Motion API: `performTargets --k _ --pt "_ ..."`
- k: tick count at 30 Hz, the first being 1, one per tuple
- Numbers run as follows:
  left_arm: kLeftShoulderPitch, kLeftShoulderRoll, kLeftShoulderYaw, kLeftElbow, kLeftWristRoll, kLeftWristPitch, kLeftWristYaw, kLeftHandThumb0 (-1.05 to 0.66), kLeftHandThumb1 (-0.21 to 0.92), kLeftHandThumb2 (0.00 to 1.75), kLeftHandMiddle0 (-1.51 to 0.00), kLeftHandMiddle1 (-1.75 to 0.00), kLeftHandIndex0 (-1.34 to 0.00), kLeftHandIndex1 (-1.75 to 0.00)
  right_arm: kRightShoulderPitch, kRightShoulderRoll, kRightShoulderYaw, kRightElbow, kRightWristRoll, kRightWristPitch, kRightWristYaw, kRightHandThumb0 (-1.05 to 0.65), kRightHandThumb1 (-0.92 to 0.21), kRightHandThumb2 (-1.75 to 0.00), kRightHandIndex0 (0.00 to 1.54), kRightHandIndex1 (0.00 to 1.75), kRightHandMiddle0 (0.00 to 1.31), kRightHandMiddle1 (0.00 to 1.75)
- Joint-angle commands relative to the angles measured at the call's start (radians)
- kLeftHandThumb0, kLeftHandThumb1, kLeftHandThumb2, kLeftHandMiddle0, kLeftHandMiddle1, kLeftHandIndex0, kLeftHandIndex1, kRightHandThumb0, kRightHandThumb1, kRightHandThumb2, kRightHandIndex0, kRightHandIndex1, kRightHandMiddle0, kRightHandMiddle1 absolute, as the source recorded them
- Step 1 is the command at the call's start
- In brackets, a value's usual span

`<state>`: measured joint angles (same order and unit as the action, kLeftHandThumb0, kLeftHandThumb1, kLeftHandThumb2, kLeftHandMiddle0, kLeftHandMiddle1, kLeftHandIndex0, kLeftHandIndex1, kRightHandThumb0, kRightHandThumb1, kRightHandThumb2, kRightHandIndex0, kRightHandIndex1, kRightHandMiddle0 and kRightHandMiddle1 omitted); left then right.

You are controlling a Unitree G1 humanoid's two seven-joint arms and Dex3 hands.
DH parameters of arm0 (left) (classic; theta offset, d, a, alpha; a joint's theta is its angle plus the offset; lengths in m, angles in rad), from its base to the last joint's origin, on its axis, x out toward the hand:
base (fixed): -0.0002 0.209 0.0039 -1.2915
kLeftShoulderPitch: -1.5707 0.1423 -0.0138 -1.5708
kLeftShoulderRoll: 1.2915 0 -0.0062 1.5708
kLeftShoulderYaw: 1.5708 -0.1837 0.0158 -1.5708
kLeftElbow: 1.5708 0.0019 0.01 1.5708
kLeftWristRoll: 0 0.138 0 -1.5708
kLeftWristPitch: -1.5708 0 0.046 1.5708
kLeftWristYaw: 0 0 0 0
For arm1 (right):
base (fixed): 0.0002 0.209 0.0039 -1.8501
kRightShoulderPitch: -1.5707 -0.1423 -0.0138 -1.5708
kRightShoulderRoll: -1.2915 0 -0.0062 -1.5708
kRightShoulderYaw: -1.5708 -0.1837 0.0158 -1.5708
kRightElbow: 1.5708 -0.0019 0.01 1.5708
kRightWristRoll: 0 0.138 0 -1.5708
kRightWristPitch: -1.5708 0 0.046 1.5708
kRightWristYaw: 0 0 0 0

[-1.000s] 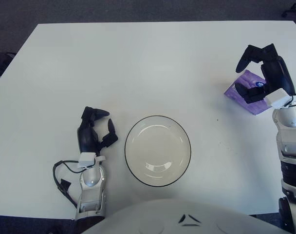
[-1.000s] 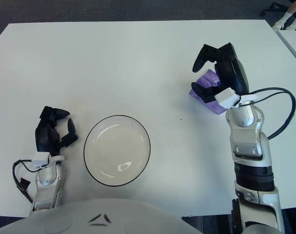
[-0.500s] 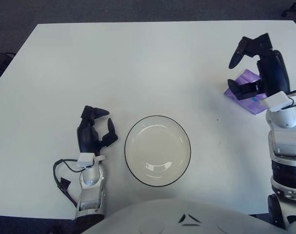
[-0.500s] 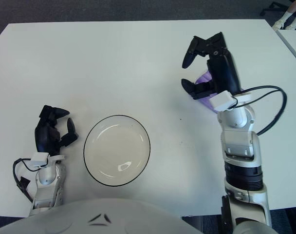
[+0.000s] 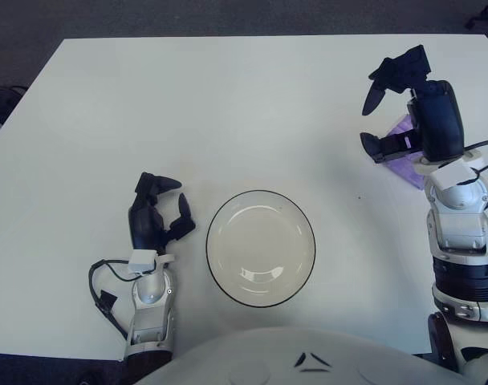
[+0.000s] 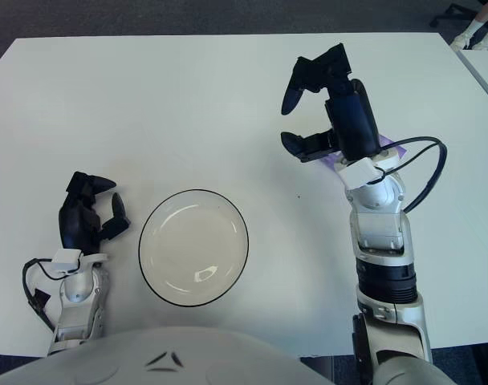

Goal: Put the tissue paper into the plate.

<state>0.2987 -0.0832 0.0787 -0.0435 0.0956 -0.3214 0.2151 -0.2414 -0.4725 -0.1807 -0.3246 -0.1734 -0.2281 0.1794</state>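
Since a second ago the right hand (image 5: pixel 392 108) has been lifted and swung toward the table's middle, fingers spread, nothing held. So the purple tissue paper (image 5: pixel 406 163) is left lying flat on the white table (image 5: pixel 228 104), now mostly hidden under the wrist, on the hand's outer side. Its long axis can't be judged. It's far closer to the right hand than the left hand (image 5: pixel 156 218), seen loosely curled just left of the empty plate (image 5: pixel 261 248).
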Motion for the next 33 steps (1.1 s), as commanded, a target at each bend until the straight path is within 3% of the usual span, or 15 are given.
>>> performTargets --k 1,2,4,9,12,15,21,33 --pt "0.050 -0.011 -0.003 0.037 0.012 0.053 0.011 -0.47 0.34 1.30 -1.14 -1.75 -0.59 -1.75 0.039 -0.086 -0.045 -0.032 -0.053 0.169 0.068 -0.70 -0.45 -0.95 0.08 1.19 0.11 1.23" --pt "0.052 -0.013 -0.003 0.034 0.012 0.057 0.013 -0.47 0.33 1.30 -1.15 -1.75 -0.60 -1.75 0.040 -0.099 -0.039 -0.049 -0.078 0.213 0.082 -0.79 -0.52 -0.86 0.05 0.99 0.07 1.02" --pt "0.055 -0.014 -0.004 0.029 0.013 0.064 0.015 -0.48 0.33 1.31 -1.15 -1.75 -0.60 -1.75 0.042 -0.119 -0.036 -0.048 -0.093 0.256 0.097 -0.88 -0.60 -0.76 0.03 0.79 0.03 0.81" --pt "0.058 -0.013 -0.005 0.023 0.010 0.073 0.013 -0.48 0.32 1.32 -1.14 -1.75 -0.60 -1.75 0.044 -0.151 -0.020 -0.056 -0.100 0.349 0.148 -1.00 -0.75 -0.59 0.00 0.47 0.00 0.48" --pt "0.059 -0.011 -0.007 0.024 0.007 0.072 0.008 -0.47 0.34 1.30 -1.13 -1.75 -0.59 -1.75 0.048 -0.170 -0.006 -0.051 -0.108 0.396 0.178 -1.04 -0.86 -0.50 0.00 0.15 0.00 0.15" --pt "0.057 -0.009 -0.007 0.029 0.011 0.066 0.010 -0.47 0.34 1.30 -1.13 -1.75 -0.59 -1.75 0.047 -0.193 0.001 -0.064 -0.098 0.464 0.225 -1.04 -0.88 -0.45 0.00 0.05 0.00 0.05" --pt "0.057 -0.009 -0.012 0.034 0.017 0.049 0.013 -0.47 0.34 1.30 -1.14 -1.75 -0.59 -1.75 0.033 -0.228 0.022 -0.101 -0.115 0.600 0.288 -1.05 -0.86 -0.39 0.00 0.01 0.00 0.01" --pt "0.054 -0.010 -0.011 0.044 0.012 0.036 0.010 -0.47 0.35 1.29 -1.13 -1.75 -0.58 -1.75 0.017 -0.271 0.042 -0.154 -0.091 0.793 0.389 -0.94 -0.72 -0.34 0.00 0.00 0.00 0.00"
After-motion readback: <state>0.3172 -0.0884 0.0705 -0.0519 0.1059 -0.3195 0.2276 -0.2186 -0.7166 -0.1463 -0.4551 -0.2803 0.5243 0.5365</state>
